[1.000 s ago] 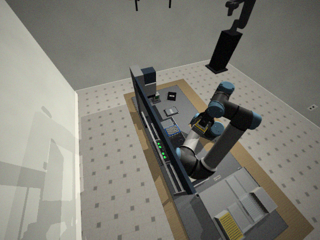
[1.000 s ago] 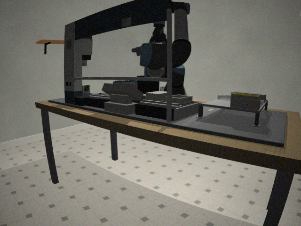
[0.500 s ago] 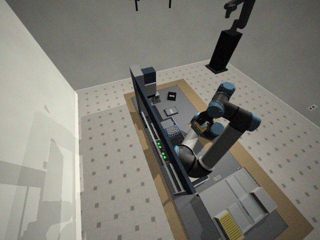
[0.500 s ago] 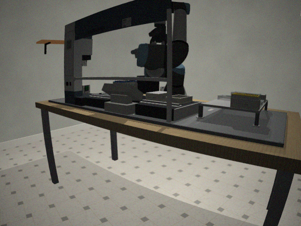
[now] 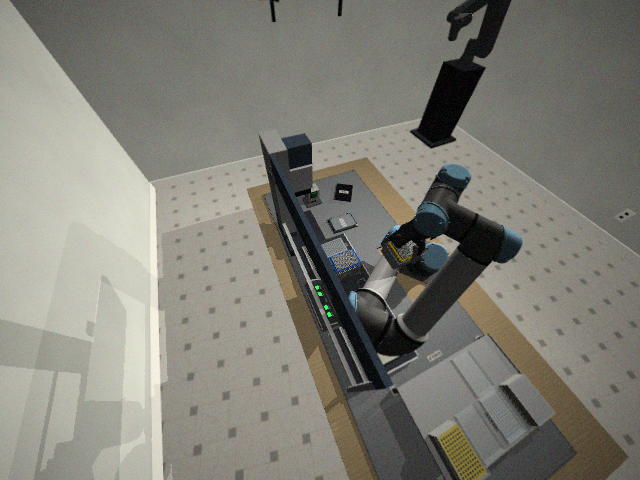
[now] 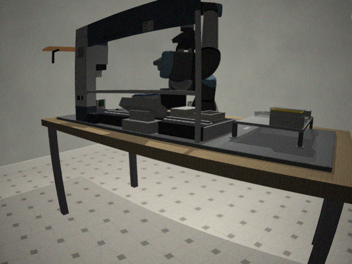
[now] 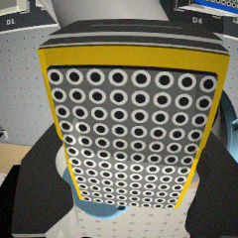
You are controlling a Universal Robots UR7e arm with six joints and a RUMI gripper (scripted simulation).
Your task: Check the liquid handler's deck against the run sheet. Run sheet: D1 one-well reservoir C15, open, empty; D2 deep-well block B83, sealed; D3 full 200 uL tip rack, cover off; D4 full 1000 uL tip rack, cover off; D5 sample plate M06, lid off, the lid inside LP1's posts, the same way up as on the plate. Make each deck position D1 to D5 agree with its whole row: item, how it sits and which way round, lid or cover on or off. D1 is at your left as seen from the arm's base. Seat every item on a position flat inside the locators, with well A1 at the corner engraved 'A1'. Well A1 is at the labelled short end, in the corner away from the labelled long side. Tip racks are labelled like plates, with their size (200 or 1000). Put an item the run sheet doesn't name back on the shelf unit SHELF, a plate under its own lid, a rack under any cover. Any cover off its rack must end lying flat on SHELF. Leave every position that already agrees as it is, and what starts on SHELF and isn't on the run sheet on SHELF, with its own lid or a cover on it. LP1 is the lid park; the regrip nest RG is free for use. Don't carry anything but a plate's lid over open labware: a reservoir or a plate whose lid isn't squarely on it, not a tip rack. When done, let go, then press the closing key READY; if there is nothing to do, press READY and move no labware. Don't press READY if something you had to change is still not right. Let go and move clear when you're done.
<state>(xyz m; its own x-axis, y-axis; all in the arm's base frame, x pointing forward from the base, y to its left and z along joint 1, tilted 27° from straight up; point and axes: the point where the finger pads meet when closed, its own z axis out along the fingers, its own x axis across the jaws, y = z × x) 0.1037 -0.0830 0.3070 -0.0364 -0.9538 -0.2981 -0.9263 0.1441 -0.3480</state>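
Wrist view fills with a yellow rack (image 7: pixel 134 134), clamped in the gripper (image 5: pixel 399 251) mid-frame above the worktop (image 5: pixel 485 315). Risk: the tilted rack slipping, or landing in D3 turned the wrong way round beside the blue rack (image 5: pixel 344 259).

Grey walls (image 5: pixel 206 77) are enclosing a tiled floor (image 6: pixel 170 215) with dark diamonds; the wooden counter (image 6: pixel 256 170) is standing on it, a black pedestal (image 5: pixel 448 100) beyond the counter
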